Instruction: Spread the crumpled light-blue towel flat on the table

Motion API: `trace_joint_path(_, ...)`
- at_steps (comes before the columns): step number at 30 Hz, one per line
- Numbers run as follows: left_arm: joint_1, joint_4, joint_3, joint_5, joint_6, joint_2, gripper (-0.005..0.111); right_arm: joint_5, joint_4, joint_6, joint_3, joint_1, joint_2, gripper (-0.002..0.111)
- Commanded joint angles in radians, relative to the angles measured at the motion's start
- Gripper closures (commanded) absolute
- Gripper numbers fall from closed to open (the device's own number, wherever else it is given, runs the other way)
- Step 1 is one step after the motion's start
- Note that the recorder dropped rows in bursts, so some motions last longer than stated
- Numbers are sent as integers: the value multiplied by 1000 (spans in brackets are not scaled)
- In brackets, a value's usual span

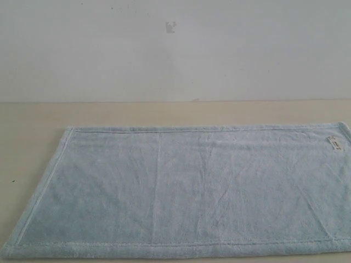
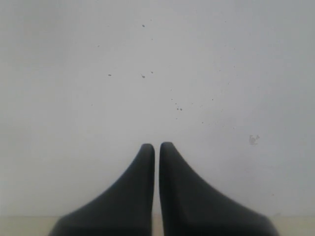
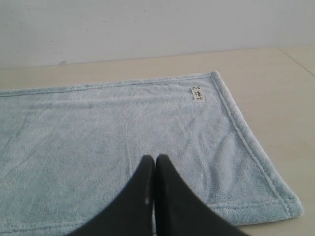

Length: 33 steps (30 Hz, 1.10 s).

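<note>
The light-blue towel (image 1: 186,192) lies spread flat on the cream table (image 1: 33,118), its hem running all round and a white care tag (image 1: 334,143) near the far right corner. No arm shows in the exterior view. In the right wrist view the towel (image 3: 98,137) and its tag (image 3: 197,93) lie below and ahead of my right gripper (image 3: 155,158), which is shut with nothing in it and held clear of the cloth. My left gripper (image 2: 157,146) is shut and empty, facing the pale wall (image 2: 157,73); only a thin strip of table shows below it.
The grey-white wall (image 1: 175,49) rises behind the table's far edge, with a small mark (image 1: 170,27) on it. Bare table (image 3: 275,108) runs beside the towel's right edge and behind its far hem.
</note>
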Motion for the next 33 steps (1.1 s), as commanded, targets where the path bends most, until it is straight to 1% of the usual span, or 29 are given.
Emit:
trace_joint_path(1, 22, 296, 68, 22, -361, -2, 103, -5, -4, -4, -1, -3, -5, 108)
trace_joint_path(2, 31, 388, 102, 32, -476, -2, 103, -5, -4, -4, -1, -3, -5, 108)
trace_joint_path(3, 34, 428, 132, 36, -540, -2, 103, -5, -4, -4, -1, -3, -5, 108)
trace_joint_path(4, 32, 439, 169, 36, -577, -2, 103, -5, -4, -4, -1, -3, -5, 108)
trace_joint_path(6, 17, 426, 237, 36, -591, -2, 103, -5, -4, -4, -1, -3, -5, 108)
trace_joint_path(7, 6, 398, 237, 36, -585, -2, 103, -5, -4, -4, -1, -3, -5, 108)
trace_joint_path(10, -7, 344, 237, 308, -538, -2, 103, -5, -4, -4, -1, -3, -5, 108)
trace_joint_path(11, -7, 344, 237, 320, -513, -2, 103, -5, -4, -4, -1, -3, -5, 108)
trace_joint_path(14, -7, 346, 237, 302, -465, -2, 103, -5, -4, -4, -1, -3, -5, 108)
trace_joint_path(33, -7, 346, 237, 300, -465, -2, 103, -7, -4, -4, -1, -3, -5, 108)
